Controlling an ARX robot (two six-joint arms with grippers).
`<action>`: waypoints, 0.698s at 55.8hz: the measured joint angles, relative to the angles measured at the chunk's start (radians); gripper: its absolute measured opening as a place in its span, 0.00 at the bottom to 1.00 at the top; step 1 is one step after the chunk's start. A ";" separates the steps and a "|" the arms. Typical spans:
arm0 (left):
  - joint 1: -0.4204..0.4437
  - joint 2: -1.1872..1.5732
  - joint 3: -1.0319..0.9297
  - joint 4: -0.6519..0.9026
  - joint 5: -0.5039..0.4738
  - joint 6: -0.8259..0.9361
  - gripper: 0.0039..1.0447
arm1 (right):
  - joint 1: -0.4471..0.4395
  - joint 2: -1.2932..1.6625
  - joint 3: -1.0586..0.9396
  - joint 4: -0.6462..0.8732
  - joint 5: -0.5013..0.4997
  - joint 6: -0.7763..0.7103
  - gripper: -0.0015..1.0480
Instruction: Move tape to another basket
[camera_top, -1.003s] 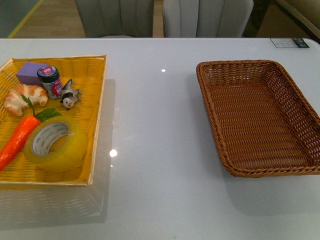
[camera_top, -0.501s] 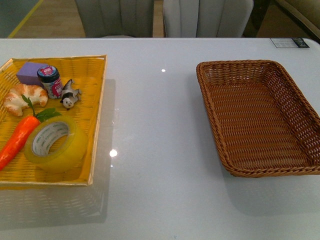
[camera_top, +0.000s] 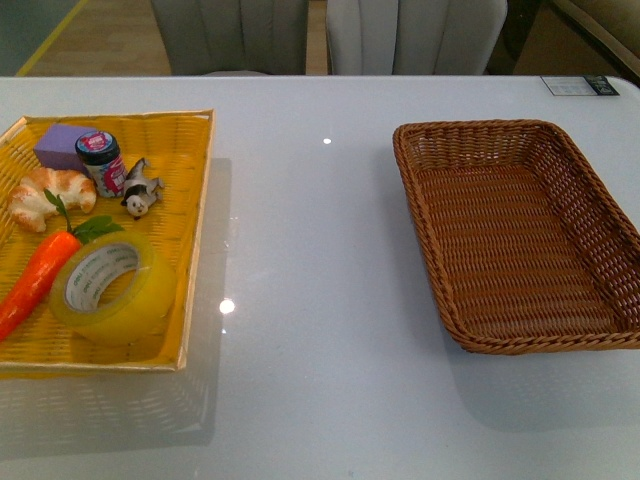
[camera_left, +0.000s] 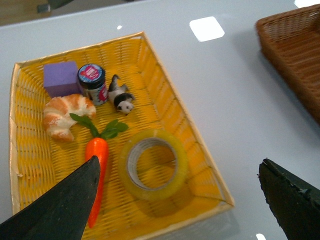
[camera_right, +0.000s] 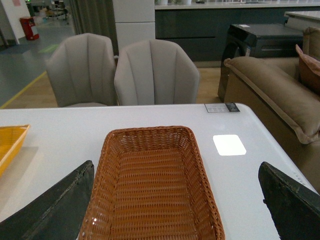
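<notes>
In the front view, the tape (camera_top: 112, 288) lies flat with its hole facing up in the near right corner of the yellow tray (camera_top: 200, 215), on the left side of the table (camera_top: 310, 300). It is just beside the carrot (camera_top: 38, 282). The basket (camera_top: 510, 240) sits well apart on the right and has nothing in it. Neither arm shows here.

In the left wrist view, the left gripper (camera_left: 179, 161) is still short of the tray, tilted toward it, with its fingers (camera_left: 65, 210) spread wide and nothing between them. The tape (camera_left: 181, 167) sits below, framed between the two fingers, its core axis upright. The tray's near rim and right wall lie close beside the roll, and a corner of the basket shows at the picture's edge.

In the right wrist view, the right gripper (camera_right: 176, 164) is also wide open and empty, looking out across the basket (camera_right: 155, 185). Only a corner of the yellow tray (camera_right: 10, 140) shows, and the tape is not visible.

The left arm is therefore the nearer one. The pickup likely calls for a reach forward and a descent over the roll, followed by a carry to the right.
</notes>
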 joint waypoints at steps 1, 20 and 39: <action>-0.006 0.081 0.024 0.041 -0.020 0.000 0.92 | 0.000 0.000 0.000 0.000 0.000 0.000 0.91; -0.061 0.664 0.249 0.132 -0.128 -0.090 0.92 | 0.000 0.000 0.000 0.000 0.000 0.000 0.91; -0.026 0.780 0.267 0.153 -0.135 -0.167 0.92 | 0.000 0.000 0.000 0.000 0.000 0.000 0.91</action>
